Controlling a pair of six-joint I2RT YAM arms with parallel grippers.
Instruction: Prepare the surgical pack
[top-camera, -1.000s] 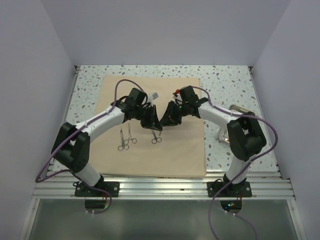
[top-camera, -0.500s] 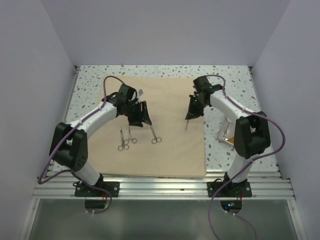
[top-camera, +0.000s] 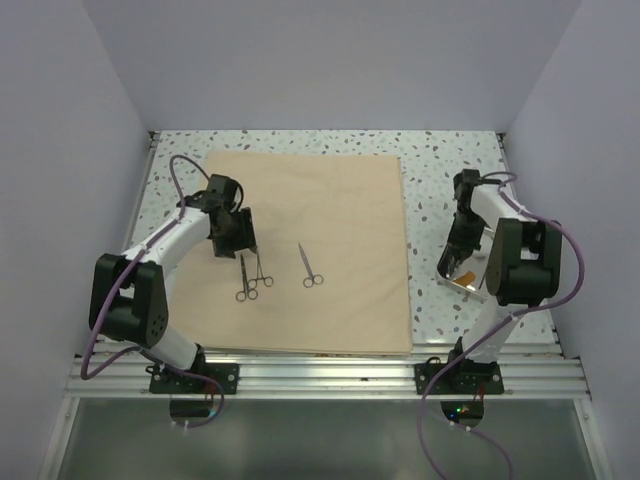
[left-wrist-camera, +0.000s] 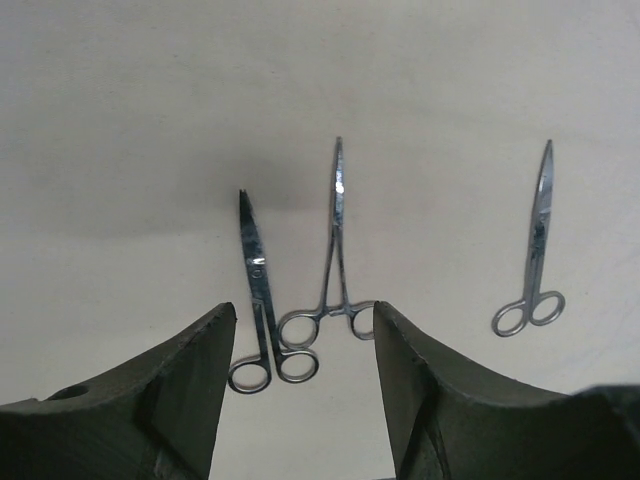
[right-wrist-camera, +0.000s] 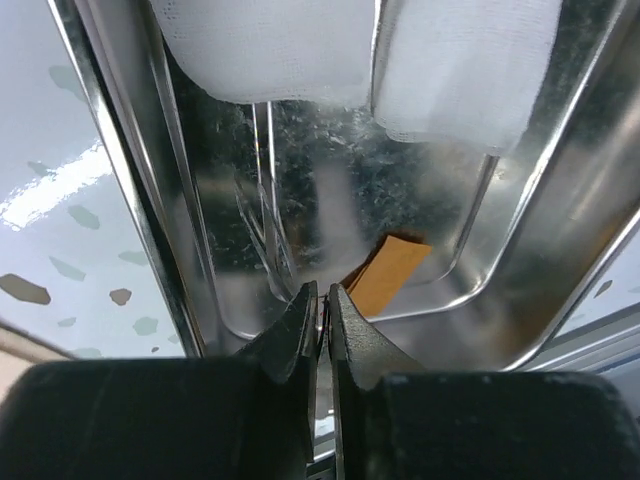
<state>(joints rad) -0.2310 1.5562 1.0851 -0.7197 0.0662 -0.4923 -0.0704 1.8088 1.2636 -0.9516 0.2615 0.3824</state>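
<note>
The surgical pack (top-camera: 340, 300) is a large tan sheet spread flat on the table, and it fills the left wrist view (left-wrist-camera: 150, 100). On it lie scissors (left-wrist-camera: 258, 300), forceps (left-wrist-camera: 335, 240) and a second pair of scissors (left-wrist-camera: 535, 250). My left gripper (top-camera: 243, 240) hovers open just above the two left instruments, holding nothing (left-wrist-camera: 305, 312). My right gripper (top-camera: 462, 243) is down in the steel tray (top-camera: 478, 285). It is shut (right-wrist-camera: 322, 292) on a thin steel instrument (right-wrist-camera: 268, 190) that points into the tray.
The tray (right-wrist-camera: 120, 180) stands on the speckled table right of the sheet. It holds two white gauze pads (right-wrist-camera: 270, 50) and a small orange-tan card (right-wrist-camera: 385, 275). Walls close in the table on the left, right and back.
Both grippers left the sheet's middle. The left one opened and swung left over the instruments. The right one closed on the thin instrument and carried it right into the tray.
</note>
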